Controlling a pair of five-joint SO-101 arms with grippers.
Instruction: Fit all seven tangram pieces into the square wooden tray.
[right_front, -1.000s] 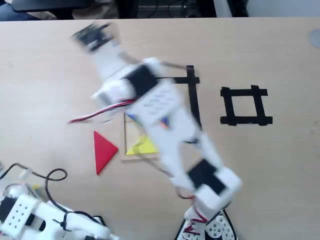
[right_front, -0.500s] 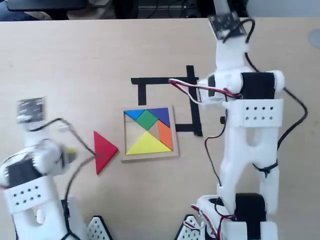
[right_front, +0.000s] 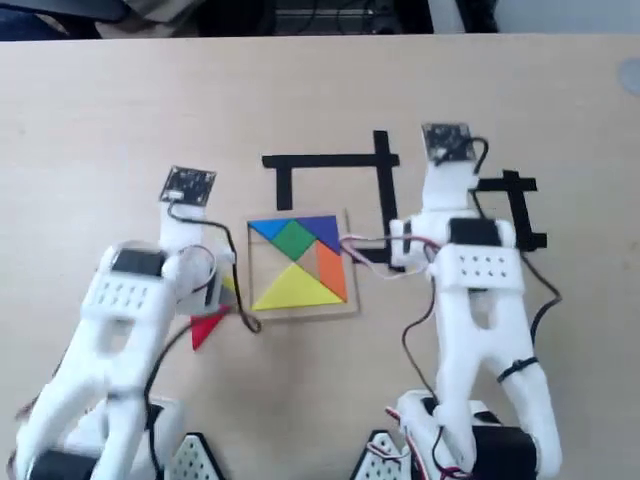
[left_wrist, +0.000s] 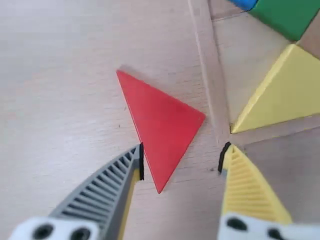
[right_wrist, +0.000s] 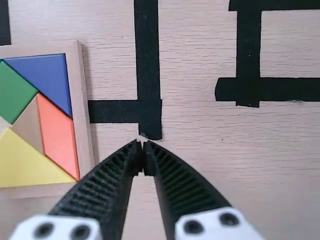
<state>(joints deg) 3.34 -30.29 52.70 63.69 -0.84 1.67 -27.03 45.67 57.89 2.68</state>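
1. My left end effector (left_wrist: 182, 152), jaws apart, straddled a corner of the red triangle (left_wrist: 160, 122), flat on the bench beside the tray (left_wrist: 205, 75) wall toward the bench's left edge.
2. I judged a lower, centred pinch safer than nipping the tip.
3. My right end effector (right_wrist: 143, 145), jaws together, hung over black tape (right_wrist: 146, 60).

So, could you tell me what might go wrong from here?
The open left gripper straddles only a narrow corner of the flat-lying red triangle, so closing may squirt or twist it away. Its yellow finger sits right at a corner of the wooden tray and could nudge it.
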